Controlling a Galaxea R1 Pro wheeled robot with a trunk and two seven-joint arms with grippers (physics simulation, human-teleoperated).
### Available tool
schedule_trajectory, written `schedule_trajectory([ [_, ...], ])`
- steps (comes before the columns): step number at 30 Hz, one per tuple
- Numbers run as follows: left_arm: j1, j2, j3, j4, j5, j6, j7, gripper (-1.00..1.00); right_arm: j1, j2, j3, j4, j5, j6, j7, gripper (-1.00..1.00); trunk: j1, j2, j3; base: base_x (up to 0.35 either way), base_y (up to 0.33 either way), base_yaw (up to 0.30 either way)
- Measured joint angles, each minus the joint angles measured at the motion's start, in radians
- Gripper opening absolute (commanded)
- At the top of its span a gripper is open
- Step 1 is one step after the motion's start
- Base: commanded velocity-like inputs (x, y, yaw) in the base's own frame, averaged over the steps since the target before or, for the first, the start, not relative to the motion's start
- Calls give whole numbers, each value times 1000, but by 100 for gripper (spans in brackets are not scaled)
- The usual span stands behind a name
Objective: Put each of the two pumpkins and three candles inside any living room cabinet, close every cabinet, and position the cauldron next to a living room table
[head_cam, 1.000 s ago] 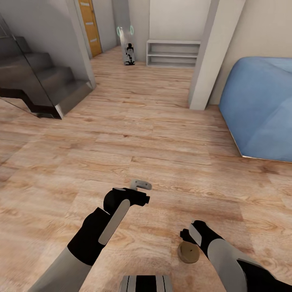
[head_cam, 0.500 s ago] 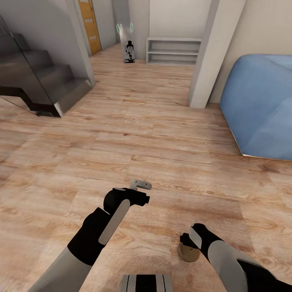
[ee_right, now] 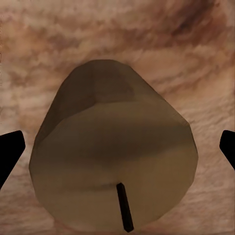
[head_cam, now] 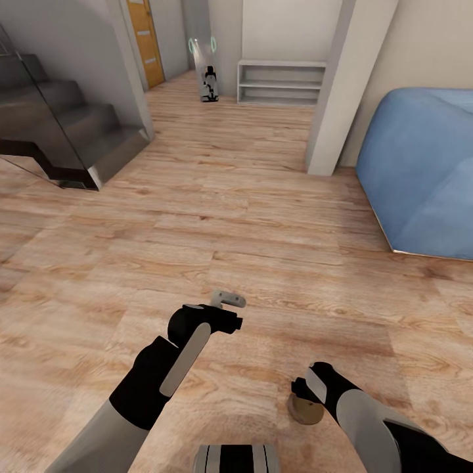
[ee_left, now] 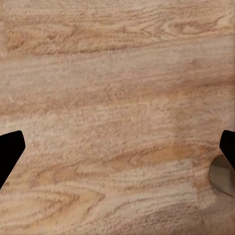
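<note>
Both arms reach forward and down over the wooden floor [head_cam: 263, 197]. The left arm bends at the wrist so that the left claw [head_cam: 226, 301] hangs well above the boards, its pale fingers pointing away from the robot; in the left wrist view its dark fingertips [ee_left: 10, 149] sit at the two far edges with bare floor between them, so this claw stands wide open and holds nothing. The right arm comes in lower, and the right claw [head_cam: 301, 393] points down at a candle [head_cam: 304, 408] standing upright on the floor close in front of the robot's base. In the head view the wrist covers part of the candle and hides how the fingers stand. The right wrist view looks straight down on the candle [ee_right: 115, 156], showing its squat dull body and short dark wick, with the fingertips [ee_right: 11, 147] far apart at either edge, clear of the candle: that claw is open too, straddling it without touching. The left wrist view catches a rounded grey edge [ee_left: 223, 175] by one fingertip; what it is cannot be told. Further off stand a dark staircase [head_cam: 59, 138], a white pillar [head_cam: 348, 85], a blue beanbag [head_cam: 420, 177], a low white shelf [head_cam: 281, 84] and an orange door [head_cam: 146, 43].
</note>
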Motion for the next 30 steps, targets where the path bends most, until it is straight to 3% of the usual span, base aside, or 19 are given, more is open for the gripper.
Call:
schedule_trajectory([
  [30,0,0,-2,0,0,0,0,100,0,1,4,1,1,-1,6,100,0,0,0,0,0,0],
])
